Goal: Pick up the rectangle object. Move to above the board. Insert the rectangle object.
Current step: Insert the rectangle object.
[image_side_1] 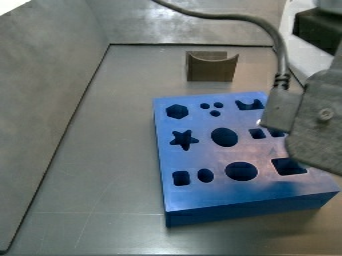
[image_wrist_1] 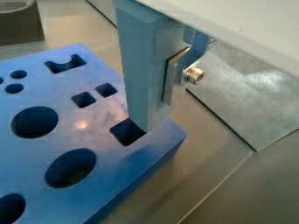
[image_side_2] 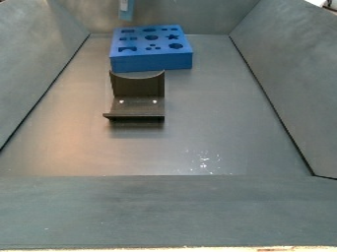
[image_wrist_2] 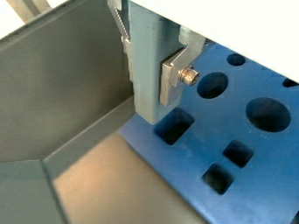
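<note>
Wrist views, nearest the camera: the gripper (image_wrist_1: 158, 70) has its fingers (image_wrist_1: 176, 74) clenched on the rectangle object (image_wrist_1: 146, 66), a light blue block held upright, its lower end above a rectangular cutout (image_wrist_1: 126, 133) near one corner of the board (image_wrist_1: 70, 96). The tip has not entered the cutout.

The block looks rigid, light and smooth-faced. It is judged unlikely to bend, but liable to slip or tilt between the flat pads if it catches on the cutout's edge. The grasp sits on the upper part of its long sides, which leaves the lower end free for insertion.

Side view: the gripper hangs over the board's corner, and the notched brown block (image_side_1: 209, 65) stands well apart on the grey floor (image_side_1: 80, 170). Farthest, the fixture (image_side_2: 134, 99) stands between the camera and the board.
</note>
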Motion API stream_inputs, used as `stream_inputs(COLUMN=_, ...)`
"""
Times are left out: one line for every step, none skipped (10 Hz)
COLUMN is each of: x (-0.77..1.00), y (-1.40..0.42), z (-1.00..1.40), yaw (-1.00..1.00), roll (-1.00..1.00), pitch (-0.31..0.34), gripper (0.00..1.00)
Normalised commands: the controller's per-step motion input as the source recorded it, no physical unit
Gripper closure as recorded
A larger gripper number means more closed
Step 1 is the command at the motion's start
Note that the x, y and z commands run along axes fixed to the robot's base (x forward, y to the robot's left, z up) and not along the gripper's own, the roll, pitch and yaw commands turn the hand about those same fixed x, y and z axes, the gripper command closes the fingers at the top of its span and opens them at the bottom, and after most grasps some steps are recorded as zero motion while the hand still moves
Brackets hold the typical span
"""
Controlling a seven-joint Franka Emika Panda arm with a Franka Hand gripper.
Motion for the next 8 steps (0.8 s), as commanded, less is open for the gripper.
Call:
stream_inputs(x=0.41, y=0.33, z=0.00, yaw=0.00, roll=-0.38, pitch=0.026, gripper=1.00)
stream_inputs(x=0.44, y=0.56, z=0.30, yaw=0.00, roll=-0.85, pitch=0.023, gripper=1.00)
stream_inputs(x=0.05, y=0.05, z=0.00, yaw=0.00, roll=-0.10, pitch=0.029, gripper=1.00)
stream_inputs(x=0.00, y=0.00, z=-0.05, yaw=0.00, roll=0.00, pitch=0.000, gripper=1.00)
stream_inputs(x=0.03, y=0.00, z=-0.51, yaw=0.00, roll=0.19, pitch=-0.026, gripper=1.00)
stream_inputs(x=-0.22, y=-0.09, z=-0.81, yaw=0.00, roll=0.50, pitch=-0.231, gripper=1.00)
stream_inputs(x=0.00, y=0.00, z=-0.03, yaw=0.00, roll=0.00, pitch=0.000, gripper=1.00)
stream_inputs(x=0.06, y=-0.01, z=-0.27, yaw=0.00, roll=0.16, pitch=0.000, gripper=1.00)
